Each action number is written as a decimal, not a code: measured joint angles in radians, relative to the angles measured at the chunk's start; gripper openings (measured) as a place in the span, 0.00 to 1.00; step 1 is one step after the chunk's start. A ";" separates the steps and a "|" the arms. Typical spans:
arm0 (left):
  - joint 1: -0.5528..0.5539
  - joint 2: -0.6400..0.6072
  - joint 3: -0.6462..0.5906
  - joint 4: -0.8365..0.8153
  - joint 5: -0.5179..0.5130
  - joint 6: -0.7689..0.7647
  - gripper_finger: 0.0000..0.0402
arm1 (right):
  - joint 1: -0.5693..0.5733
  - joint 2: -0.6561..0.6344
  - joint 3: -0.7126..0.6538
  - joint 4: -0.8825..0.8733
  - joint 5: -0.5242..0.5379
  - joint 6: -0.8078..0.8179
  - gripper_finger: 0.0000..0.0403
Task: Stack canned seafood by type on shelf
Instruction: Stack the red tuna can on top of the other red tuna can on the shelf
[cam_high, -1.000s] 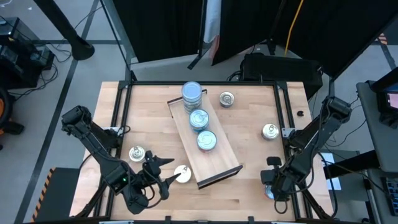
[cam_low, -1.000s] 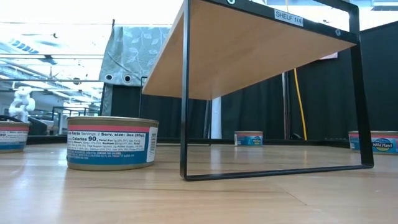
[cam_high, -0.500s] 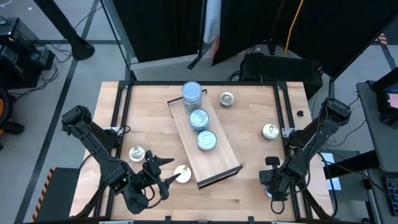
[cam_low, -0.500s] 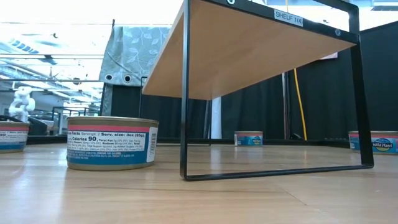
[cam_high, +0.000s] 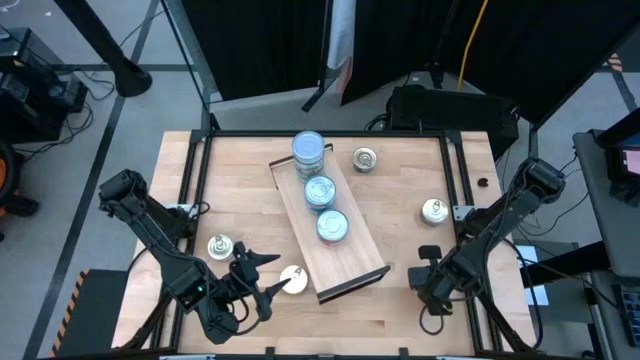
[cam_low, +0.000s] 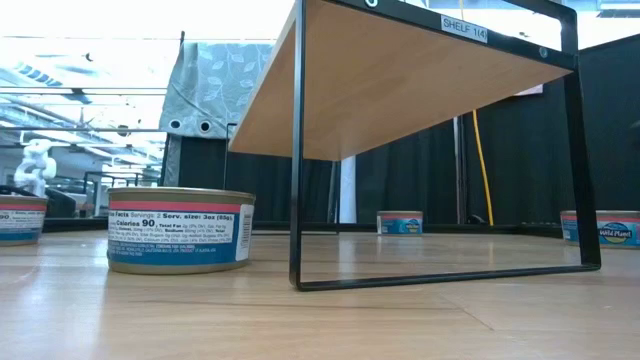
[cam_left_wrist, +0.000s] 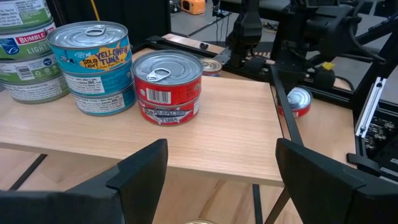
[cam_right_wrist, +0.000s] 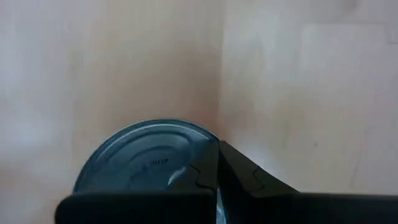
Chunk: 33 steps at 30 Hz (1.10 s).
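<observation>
High view: right tool (cam_high: 432, 287) shifted left at lower right, shut beside tin (cam_right_wrist: 146, 163); left tool (cam_high: 262, 275) wide, idle; grasp pending.

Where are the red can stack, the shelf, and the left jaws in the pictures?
red can stack (cam_left_wrist: 168, 87): left wrist view, on the upper can's label.
shelf (cam_high: 355, 265): high view, on bare wood near its end.
left gripper (cam_left_wrist: 214, 168): left wrist view, midway between its fingertips.
</observation>
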 joint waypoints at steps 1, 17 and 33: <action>0.000 0.000 0.000 0.000 0.000 0.000 0.74 | -0.008 0.000 -0.007 0.007 0.003 -0.005 0.00; 0.000 0.000 0.000 -0.004 0.007 0.019 0.74 | -0.131 0.000 -0.110 0.091 -0.029 -0.055 0.00; -0.022 0.000 0.000 0.001 0.031 0.019 0.74 | -0.273 -0.014 -0.101 0.062 -0.004 -0.176 0.00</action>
